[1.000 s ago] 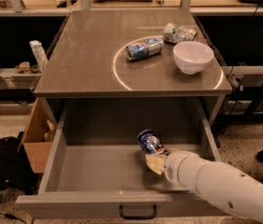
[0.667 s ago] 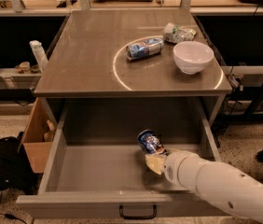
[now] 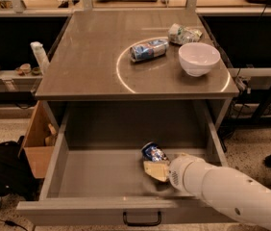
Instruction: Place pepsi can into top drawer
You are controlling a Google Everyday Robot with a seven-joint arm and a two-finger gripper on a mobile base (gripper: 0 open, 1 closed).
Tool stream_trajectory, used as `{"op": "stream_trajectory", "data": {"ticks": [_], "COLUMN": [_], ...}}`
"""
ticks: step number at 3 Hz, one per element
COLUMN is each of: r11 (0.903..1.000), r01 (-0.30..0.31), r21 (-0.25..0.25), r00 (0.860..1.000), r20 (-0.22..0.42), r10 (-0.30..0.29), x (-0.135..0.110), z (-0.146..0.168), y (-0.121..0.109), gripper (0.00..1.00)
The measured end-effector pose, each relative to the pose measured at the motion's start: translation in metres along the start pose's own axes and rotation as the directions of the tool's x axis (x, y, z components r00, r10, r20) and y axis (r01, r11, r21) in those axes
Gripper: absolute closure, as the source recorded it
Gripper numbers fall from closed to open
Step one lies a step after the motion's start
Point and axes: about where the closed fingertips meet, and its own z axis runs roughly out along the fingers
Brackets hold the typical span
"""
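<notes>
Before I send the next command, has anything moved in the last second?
Yes, the gripper opened and let go of the blue can, which settled slightly lower. The end effector is in the open drawer next to the blue can; the paler can and bowl on the tabletop are where they were.

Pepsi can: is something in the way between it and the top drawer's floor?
Nothing visible is. The pepsi can is already inside the open top drawer, right of its middle, at the tip of the gripper.

What I count here
Three cans: one pepsi can (image 3: 153,152) by my one gripper (image 3: 155,167) in the one top drawer (image 3: 102,172), one blue can on the tabletop, one pale can (image 3: 148,50). One bowl (image 3: 199,58).
</notes>
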Motion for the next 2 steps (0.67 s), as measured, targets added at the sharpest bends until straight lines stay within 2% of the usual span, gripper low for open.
{"op": "stream_trajectory", "data": {"ticks": [2], "r11": [1.0], "r01": [0.0], "r21": [0.0], "r00": [1.0], "r20": [0.0], "r10": [0.0], "x": [0.0], "z": [0.0], "y": [0.0], "gripper": [0.0]}}
